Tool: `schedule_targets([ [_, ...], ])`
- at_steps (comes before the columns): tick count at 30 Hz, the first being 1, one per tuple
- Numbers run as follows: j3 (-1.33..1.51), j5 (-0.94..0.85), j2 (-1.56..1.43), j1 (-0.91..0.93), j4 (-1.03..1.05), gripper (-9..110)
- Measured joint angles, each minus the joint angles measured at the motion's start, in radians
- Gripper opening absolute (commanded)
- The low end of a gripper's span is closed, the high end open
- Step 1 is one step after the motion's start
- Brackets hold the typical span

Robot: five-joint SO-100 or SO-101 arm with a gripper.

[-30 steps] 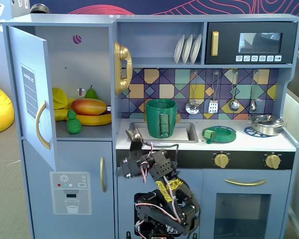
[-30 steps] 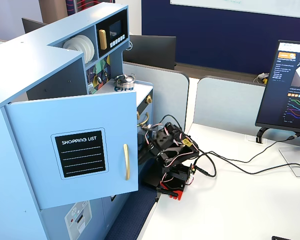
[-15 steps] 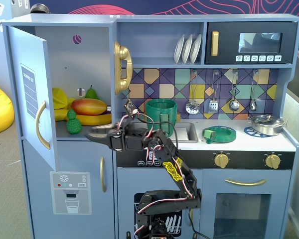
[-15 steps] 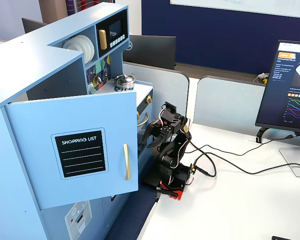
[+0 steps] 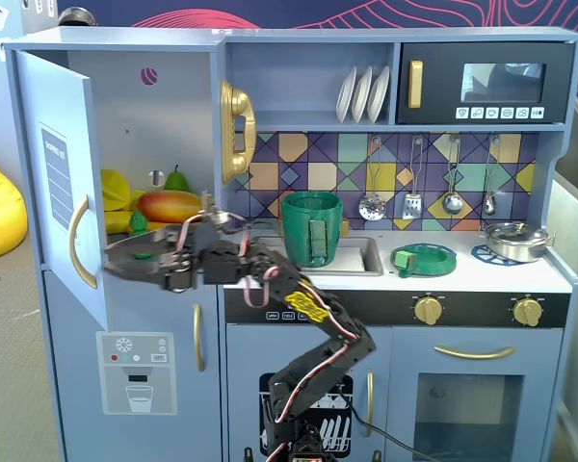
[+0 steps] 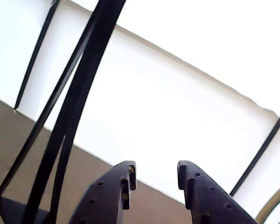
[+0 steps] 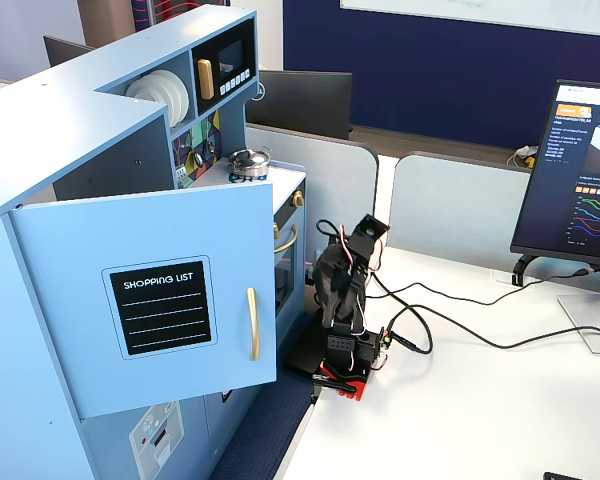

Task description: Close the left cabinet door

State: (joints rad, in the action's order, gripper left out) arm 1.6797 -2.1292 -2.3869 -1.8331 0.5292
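Note:
The left cabinet door (image 5: pixel 63 115) is light blue and stands open, swung out to the left in a fixed view. Its gold handle (image 5: pixel 75 241) faces outward. The other fixed view shows its front (image 7: pixel 100 250) with the black "SHOPPING LIST" label (image 7: pixel 165 305) and the handle (image 7: pixel 252 322). My gripper (image 5: pixel 111 260) reaches left at shelf height, its tips at the door's inner face near the free edge. In the wrist view my gripper (image 6: pixel 156 173) is open and empty. In the side fixed view the arm (image 7: pixel 345 285) shows, but the jaws are hidden behind the door.
Toy fruit (image 5: pixel 169 204) lies on the shelf inside the open cabinet. A gold telephone (image 5: pixel 236 130) hangs on the partition. A green cup (image 5: pixel 311 226) stands in the sink. The dispenser door (image 5: pixel 135 371) is below, the microwave (image 5: pixel 482 82) upper right. A monitor (image 7: pixel 580 170) stands on the desk.

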Motion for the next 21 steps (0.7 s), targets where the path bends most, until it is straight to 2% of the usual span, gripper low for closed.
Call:
schedule_targets([
  [10, -0.186, -0.015, 0.305, -0.072, -0.114, 0],
  [21, -0.37, 0.023, 0.566, -0.029, -0.152, 0],
])
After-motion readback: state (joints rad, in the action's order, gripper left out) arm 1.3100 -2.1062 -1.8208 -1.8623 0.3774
